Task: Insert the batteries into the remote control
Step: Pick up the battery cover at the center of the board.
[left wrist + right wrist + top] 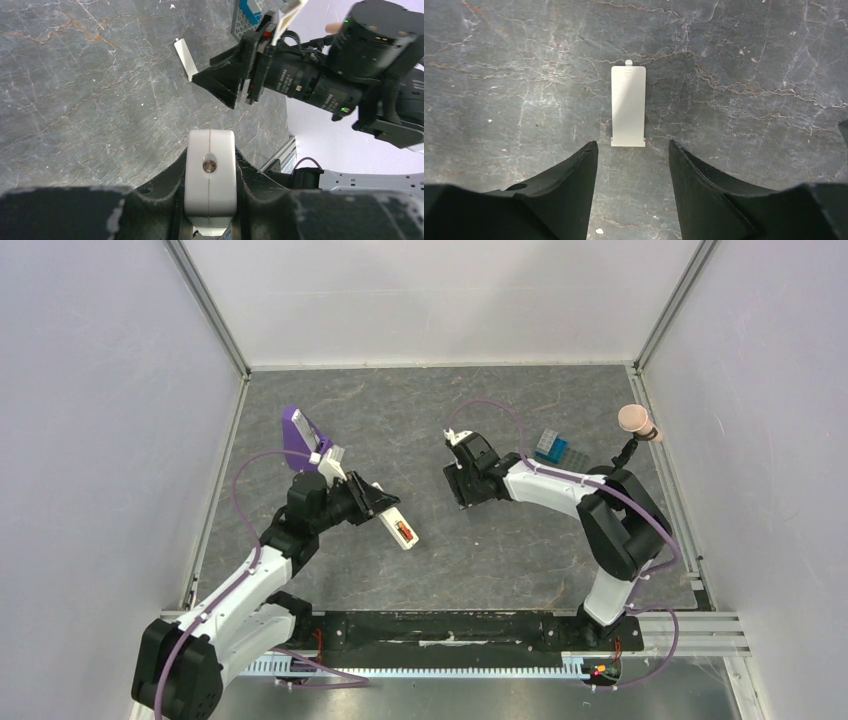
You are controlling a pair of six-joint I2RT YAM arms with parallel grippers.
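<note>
My left gripper (378, 502) clamps the white remote control (400, 528) by one end, holding it over the grey table (520, 560), left of centre, with its back facing up. A red-orange battery (403, 531) shows in its uncovered compartment. My right gripper (631, 144) hangs over the table, jaws apart with nothing between them, fingertips pointing at the white battery cover (628, 106) lying flat just beyond them.
</note>
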